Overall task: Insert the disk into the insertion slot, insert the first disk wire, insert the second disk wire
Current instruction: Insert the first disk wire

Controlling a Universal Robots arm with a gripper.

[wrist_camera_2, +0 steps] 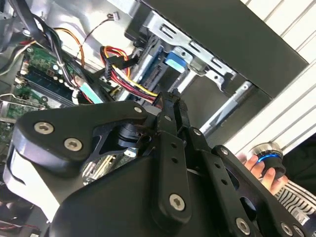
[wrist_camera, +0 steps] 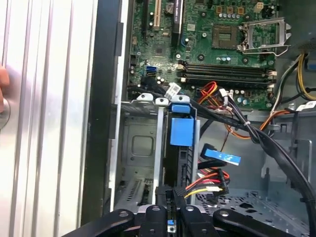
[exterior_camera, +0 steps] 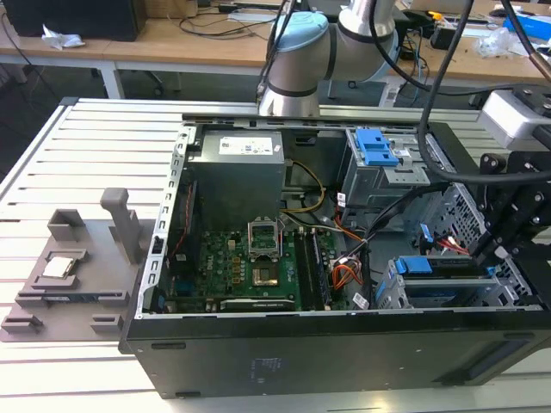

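An open computer case lies on the slatted desk. Just ahead of the fingers, the drive sits in the grey bay. The fingers pinch the dark plug of the red and orange wire. The black cable, with its blue plug, is near them.

Table: pale ribbed aluminium-profile worktop, slats running from the exterior view's left to its right, taking up the near ground.
Workbenches: wood-topped benches on white legs, ranged along the far side.
Bench clutter: black box at the exterior view's far left, crumpled white wrap just beside it, loose dark cables toward the middle.
Floor: dark grey, between table and benches.
Light: even and diffuse.
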